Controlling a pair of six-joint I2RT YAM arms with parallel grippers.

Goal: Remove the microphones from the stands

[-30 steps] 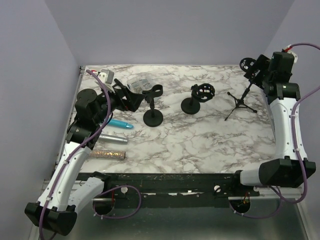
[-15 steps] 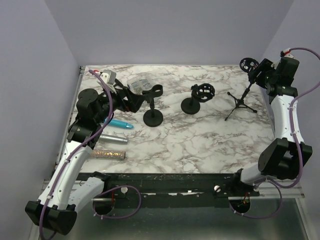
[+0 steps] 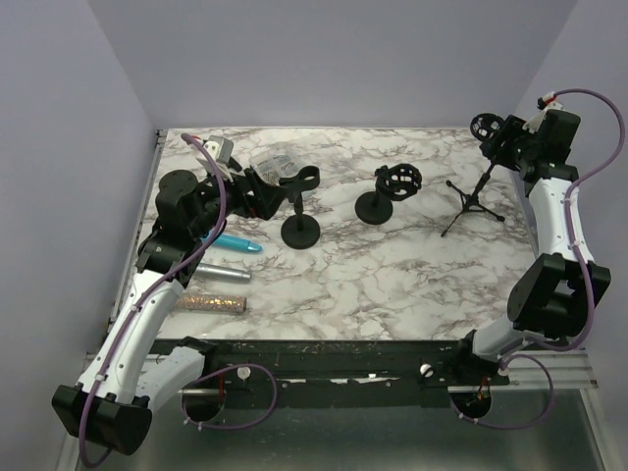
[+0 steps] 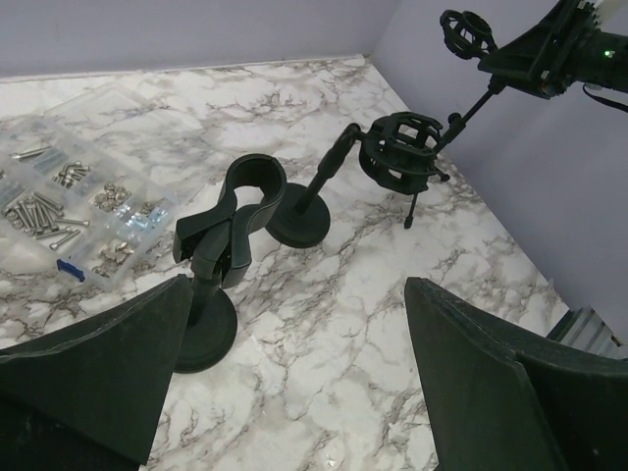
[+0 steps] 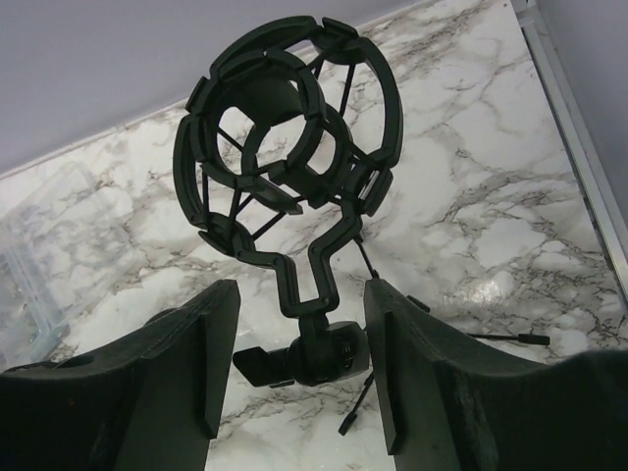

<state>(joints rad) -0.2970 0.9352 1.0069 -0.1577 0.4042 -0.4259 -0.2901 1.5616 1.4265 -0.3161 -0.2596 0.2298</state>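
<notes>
Nearest the front edge, along the left edge of the table (image 3: 392,285), I see three mics lying flat: glitter mic (image 3: 214,302) closest; then silver mic (image 3: 222,272); then teal mic (image 3: 237,243). They lie roughly parallel and apart from each other, and all are on the marble, well apart from every stand.

Left gripper (image 4: 297,294) hangs over the left side, past the teal mic; its fingers (image 4: 108,373) are spread wide w/ nothing between them. In the wrist view the clip stand (image 4: 243,211) sits just ahead, framed by the gap but not touched.

Approx mid-table, right of the clip stand, is a round-base stand (image 3: 391,188) carrying a cage-type holder. Further right, towards the far right corner, the tripod stand (image 3: 473,201) has its legs splayed on the marble and its stem tilted up to the right.

A clear parts box (image 4: 78,186) w/ screws lies near the far left corner, behind the clip stand.

At the far right corner, right gripper (image 5: 299,294) is up at the tripod's shock mount (image 5: 267,98); it's partly open, fingers (image 5: 172,383) straddling the mount's neck and swivel w/ a gap showing each side, so it isn't clamped.
</notes>
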